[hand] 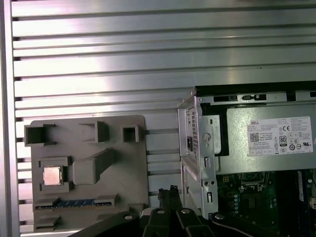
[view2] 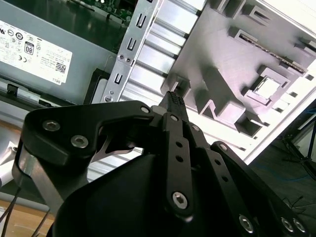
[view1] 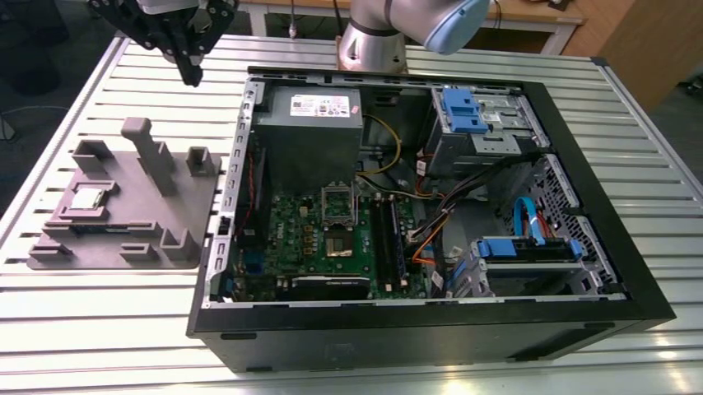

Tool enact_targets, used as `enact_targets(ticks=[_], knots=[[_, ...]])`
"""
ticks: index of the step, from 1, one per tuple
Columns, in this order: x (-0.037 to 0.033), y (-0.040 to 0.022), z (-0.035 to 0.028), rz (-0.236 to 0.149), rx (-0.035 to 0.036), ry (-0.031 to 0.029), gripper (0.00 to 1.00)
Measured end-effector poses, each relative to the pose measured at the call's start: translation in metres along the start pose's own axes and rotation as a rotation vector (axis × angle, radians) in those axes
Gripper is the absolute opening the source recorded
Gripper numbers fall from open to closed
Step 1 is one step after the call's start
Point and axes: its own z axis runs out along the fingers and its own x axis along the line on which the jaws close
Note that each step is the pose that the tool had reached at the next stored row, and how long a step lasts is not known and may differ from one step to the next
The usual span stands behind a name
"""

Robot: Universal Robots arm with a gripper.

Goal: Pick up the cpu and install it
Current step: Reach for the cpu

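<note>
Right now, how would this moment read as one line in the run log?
claw: shut, empty, over table | chip: in grey tray, untouched | computer case: open, board exposed

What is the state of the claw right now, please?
Claw: closed, holding nothing; it hangs above the table, apart from the cpu, which lies in the grey fixture tray.

Arm: one, silver-grey, with a pale blue joint cap; stands at the far side in the exterior view.
Gripper: black, bolted linkage type, pointing down, hanging in the air towards the exterior view's left.
Fingertips: pressed together, nothing between them.
</note>
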Motion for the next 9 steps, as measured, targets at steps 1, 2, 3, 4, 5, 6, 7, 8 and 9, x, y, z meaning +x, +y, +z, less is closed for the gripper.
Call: enact_targets(ticks=[1,2,3,4,5,6,7,8,9], knots=[[0.0006,-0.0001,0.0000,0.000,0.0000,0.0000,0.10],[0.0013,-0.0001,0.0000,0.000,0.0000,0.0000,0.10],[0.0019,-0.0001,0.0000,0.000,0.0000,0.0000,0.10],[0.0024,-0.0002,-0.0001,0.000,0.0000,0.0000,0.10],[0.0028,-0.0002,0.0000,0.000,-0.0001,-0.0001,0.10],[0.0033,-0.0003,-0.0001,0.000,0.0000,0.0000,0.10],[0.0038,-0.0003,-0.0001,0.000,0.0000,0.0000,0.10],[0.0042,-0.0003,-0.0001,0.000,-0.0001,0.0000,0.10],[0.0045,-0.0004,-0.0001,0.000,0.0000,0.0000,0.10]])
